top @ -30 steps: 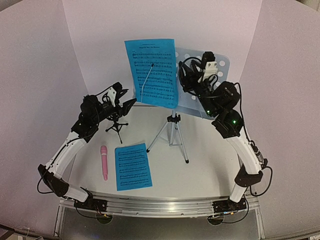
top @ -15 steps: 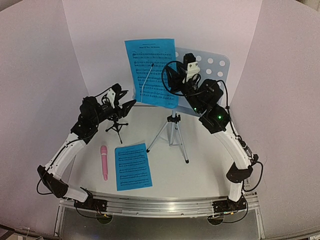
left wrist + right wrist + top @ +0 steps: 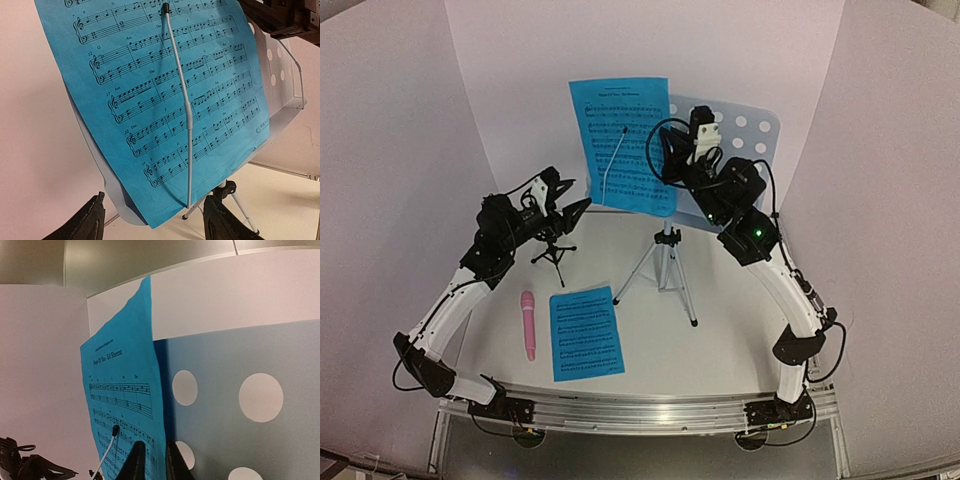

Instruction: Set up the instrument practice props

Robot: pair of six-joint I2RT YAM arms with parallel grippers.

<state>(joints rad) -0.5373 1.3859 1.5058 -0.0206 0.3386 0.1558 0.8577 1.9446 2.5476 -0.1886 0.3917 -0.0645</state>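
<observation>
Music stand desk (image 3: pixel 752 135) sits on its silver legs (image 3: pixel 665 268) toward the back of the table (image 3: pixel 740 330). We see one blue page (image 3: pixel 620 140) leaning on its left half, crossed by a thin wire arm (image 3: pixel 182 95). Our right gripper (image 3: pixel 153 463) is at that page's right edge, jaws nearly together with the edge running between them, seemingly pinching it. Our left gripper (image 3: pixel 152 226) hangs in front of the page above the black mount (image 3: pixel 553 250), jaws spread wide and holding nothing. The second page (image 3: pixel 586 333) lies flat near the front. The pink mic (image 3: pixel 528 323) lies just left of it, apart from the mount.
</observation>
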